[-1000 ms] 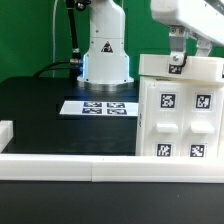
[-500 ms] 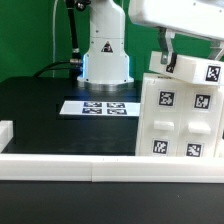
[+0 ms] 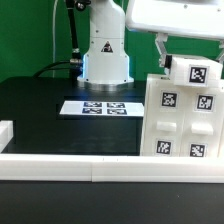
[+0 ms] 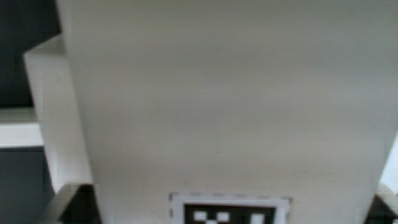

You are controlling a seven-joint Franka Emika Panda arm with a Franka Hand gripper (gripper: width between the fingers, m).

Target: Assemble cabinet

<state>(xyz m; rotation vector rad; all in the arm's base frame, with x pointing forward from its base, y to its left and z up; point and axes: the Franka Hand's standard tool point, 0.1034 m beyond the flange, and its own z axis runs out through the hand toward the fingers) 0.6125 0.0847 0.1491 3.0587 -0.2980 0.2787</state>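
Observation:
The cabinet body (image 3: 182, 118), a large white box with several square tags on its face, stands at the exterior view's right. A separate white top piece (image 3: 198, 73) shows above it, its tagged face turned toward the camera. My gripper (image 3: 163, 55) comes down from above onto the top piece. In the wrist view the white top piece fills the picture, with one tag (image 4: 231, 212) at its edge. My gripper (image 4: 228, 205) stands around it, dark fingers (image 4: 71, 203) on either side, shut on it.
The marker board (image 3: 100, 106) lies flat on the black table in front of the robot base (image 3: 105, 55). A long low white rail (image 3: 70, 166) runs along the table's front edge, with a short piece (image 3: 5, 130) at the exterior view's left.
My gripper has turned. The top piece has turned with it, so its tagged face now shows.

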